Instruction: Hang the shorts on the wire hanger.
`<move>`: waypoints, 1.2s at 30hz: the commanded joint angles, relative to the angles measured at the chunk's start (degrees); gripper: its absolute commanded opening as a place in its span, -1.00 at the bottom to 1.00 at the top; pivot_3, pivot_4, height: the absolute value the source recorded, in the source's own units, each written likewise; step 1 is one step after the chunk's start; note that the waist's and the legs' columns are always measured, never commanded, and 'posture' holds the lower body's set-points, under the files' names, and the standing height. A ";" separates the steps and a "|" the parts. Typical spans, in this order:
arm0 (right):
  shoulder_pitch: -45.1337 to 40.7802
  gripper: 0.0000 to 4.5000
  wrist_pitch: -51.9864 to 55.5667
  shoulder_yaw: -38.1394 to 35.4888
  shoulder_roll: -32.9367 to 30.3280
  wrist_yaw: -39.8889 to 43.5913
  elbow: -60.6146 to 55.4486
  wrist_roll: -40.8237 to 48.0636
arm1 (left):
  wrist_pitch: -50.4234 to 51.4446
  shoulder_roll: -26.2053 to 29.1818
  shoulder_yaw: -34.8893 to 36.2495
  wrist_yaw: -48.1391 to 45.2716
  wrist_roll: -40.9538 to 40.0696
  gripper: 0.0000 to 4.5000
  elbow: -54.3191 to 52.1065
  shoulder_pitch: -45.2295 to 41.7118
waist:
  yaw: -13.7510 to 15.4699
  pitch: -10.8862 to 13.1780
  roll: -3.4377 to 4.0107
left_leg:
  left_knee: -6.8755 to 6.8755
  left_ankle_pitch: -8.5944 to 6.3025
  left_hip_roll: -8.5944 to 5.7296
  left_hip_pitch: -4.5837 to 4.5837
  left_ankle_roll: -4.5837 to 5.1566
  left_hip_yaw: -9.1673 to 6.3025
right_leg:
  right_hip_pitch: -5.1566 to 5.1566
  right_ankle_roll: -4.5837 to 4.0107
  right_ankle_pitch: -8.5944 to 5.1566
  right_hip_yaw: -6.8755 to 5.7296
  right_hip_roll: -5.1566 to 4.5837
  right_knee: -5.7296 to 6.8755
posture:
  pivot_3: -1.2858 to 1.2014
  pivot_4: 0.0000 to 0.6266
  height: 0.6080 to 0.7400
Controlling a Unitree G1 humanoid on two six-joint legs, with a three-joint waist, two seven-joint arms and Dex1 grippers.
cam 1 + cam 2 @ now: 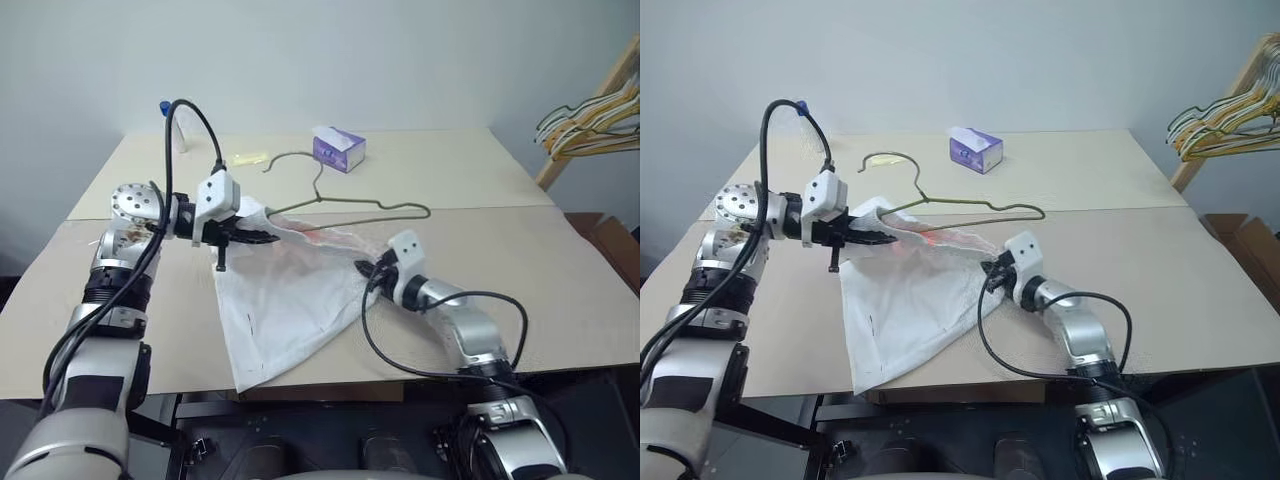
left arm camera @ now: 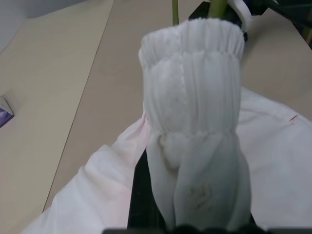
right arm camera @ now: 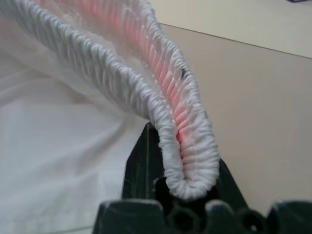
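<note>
A: Beige table top [image 1: 560,260], two boards butted along a seam, pale wall behind. Far side: small purple tissue box [image 1: 339,149]. At the right edge of the room, a bunch of yellow and green hangers [image 1: 590,120] on a wooden rack.

B: Shorts?

A: White shorts [image 1: 285,305] near the front edge of the table. Waistband lifted and stretched between the two arms; the legs trail down onto the board toward the front edge. Pink tint near the waist.

B: Left side?

A: Left gripper [image 1: 255,236] raised above the table, pointing toward the robot's right, clamped tight on one end of the waistband. Left wrist view shows the gathered elastic bunched over the fingers.

B: Right?

A: Right gripper [image 1: 366,270] lower, close to the table surface, pinched closed on the other end of the waistband. Right wrist view shows the ribbed band folded into the jaws, pink on its inner face.

B: Wire hanger?

A: Wire hanger [image 1: 345,205] beyond the waistband, hook toward the far side near the tissue box. Its left shoulder runs in by the left gripper; whether it sits inside the band, cannot tell.
</note>
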 commanded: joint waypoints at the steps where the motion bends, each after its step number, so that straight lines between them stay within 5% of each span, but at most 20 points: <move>1: -0.10 -0.99 2.19 -4.18 -3.84 0.75 -4.83 1.72 | -2.51 1.28 0.26 -1.51 0.02 -1.00 0.46 -0.15 | -0.13 0.00 0.00 | 0.00 0.00 0.00 0.01 0.00 0.02 | 0.00 0.00 0.00 0.02 0.00 -0.01 | -0.01 -1.00 1.00; 15: 0.79 -0.99 6.91 -8.85 -11.92 2.12 -9.95 5.90 | -13.34 1.05 -3.80 3.57 7.11 -1.00 9.85 -1.05 | 0.07 0.00 -0.01 | 0.01 0.00 0.03 -0.01 0.01 0.05 | 0.01 0.00 0.00 0.01 0.00 -0.09 | -0.02 -1.00 1.00; 36: 2.35 -0.99 6.56 -8.65 -13.30 2.22 -9.71 6.66 | -9.62 -0.67 0.24 -3.38 -2.13 -1.00 8.78 -1.37 | 0.03 0.00 -0.01 | 0.01 -0.01 0.04 -0.03 0.02 0.05 | 0.00 0.00 0.00 0.00 0.00 -0.08 | -0.03 -1.00 1.00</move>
